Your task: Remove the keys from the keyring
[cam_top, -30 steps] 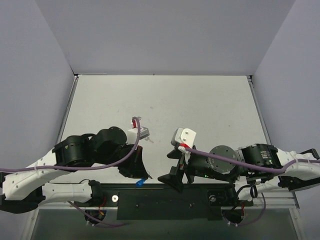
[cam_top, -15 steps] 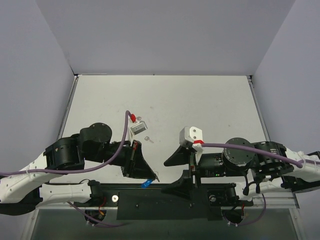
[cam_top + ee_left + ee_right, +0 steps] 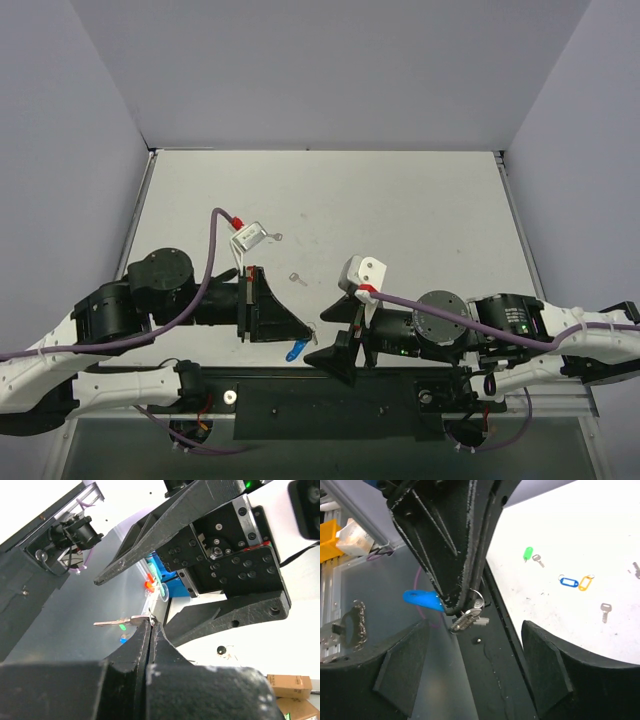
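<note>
My left gripper (image 3: 298, 335) is shut on the thin metal keyring (image 3: 478, 599) at its tip (image 3: 150, 624). A blue tag (image 3: 422, 600) and a bunch of silvery keys (image 3: 466, 620) hang from the ring, and one key (image 3: 114, 623) sticks out sideways. My right gripper (image 3: 335, 338) is open and empty. Its fingers (image 3: 546, 666) stand wide on either side just short of the ring. The blue tag also shows in the top view (image 3: 294, 351) near the table's front edge.
Loose pieces lie on the white table: a green tag with a key (image 3: 528, 553), a blue tag (image 3: 568, 582) joined to a yellow tag (image 3: 585, 583), and a bare key (image 3: 605, 611). Another key (image 3: 295, 278) lies mid-table. The black front rail (image 3: 330, 405) runs below the grippers.
My left arm has swung and turned its wrist, still holding the ring with the blue tag. My right gripper backed right, then came left again, close to the left gripper's tip.
</note>
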You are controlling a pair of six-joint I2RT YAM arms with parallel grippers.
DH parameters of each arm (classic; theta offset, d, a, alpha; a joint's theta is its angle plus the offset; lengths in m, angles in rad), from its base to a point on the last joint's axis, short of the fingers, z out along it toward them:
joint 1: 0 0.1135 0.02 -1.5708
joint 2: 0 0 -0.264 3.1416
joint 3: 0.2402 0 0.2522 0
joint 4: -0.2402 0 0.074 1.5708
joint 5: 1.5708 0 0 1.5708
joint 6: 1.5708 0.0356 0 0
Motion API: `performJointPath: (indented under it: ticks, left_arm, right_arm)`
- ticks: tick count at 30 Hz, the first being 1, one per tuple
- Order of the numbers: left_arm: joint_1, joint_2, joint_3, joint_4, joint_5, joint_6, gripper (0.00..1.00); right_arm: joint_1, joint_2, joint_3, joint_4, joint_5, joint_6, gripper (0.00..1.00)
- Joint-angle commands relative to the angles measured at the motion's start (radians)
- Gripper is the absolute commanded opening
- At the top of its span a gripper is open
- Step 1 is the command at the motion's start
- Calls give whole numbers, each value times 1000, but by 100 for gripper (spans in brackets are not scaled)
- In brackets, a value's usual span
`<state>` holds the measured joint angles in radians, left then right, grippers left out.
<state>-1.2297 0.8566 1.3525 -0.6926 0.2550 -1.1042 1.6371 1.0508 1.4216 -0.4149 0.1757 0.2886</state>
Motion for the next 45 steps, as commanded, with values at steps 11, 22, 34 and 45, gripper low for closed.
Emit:
performJointPath:
  ticks: [11, 22, 34, 45]
  left_arm:
    - [-1, -30, -67, 169, -28, -91, 0]
    - [-2, -37, -87, 220, 10, -114, 0]
    - [-2, -53, -81, 196, 73, -91, 0]
    - [-2, -62, -30, 168, 159, 176, 0]
  right_arm:
    - [23, -8, -23, 162, 142, -60, 56]
    - [23, -9, -16, 166, 154, -71, 6]
    - [21, -32, 0, 159, 108, -65, 0]
    - [15, -54, -18, 240, -34, 52, 0]
